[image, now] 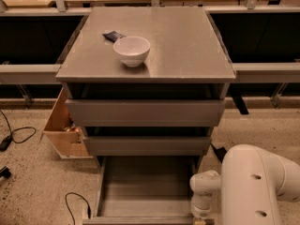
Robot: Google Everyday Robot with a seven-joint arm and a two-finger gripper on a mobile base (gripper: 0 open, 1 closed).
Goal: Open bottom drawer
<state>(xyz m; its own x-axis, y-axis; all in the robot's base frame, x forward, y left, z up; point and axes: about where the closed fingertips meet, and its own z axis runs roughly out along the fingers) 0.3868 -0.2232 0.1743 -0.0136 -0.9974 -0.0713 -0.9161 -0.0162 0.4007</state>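
The bottom drawer (145,186) of the grey cabinet stands pulled out toward me, showing its plain grey box interior; its front lies along the lower edge of the view. The two taller-fronted drawers (145,112) above it are shut or nearly so. My white arm (255,186) comes in at the lower right. My gripper (201,218) sits at the drawer's front right corner, mostly cut off by the bottom of the view.
A white bowl (132,50) and a small dark packet (114,35) rest on the cabinet top (187,41). A light wooden box (63,125) stands on the floor at the cabinet's left. Black cables (18,135) lie on the speckled floor at left.
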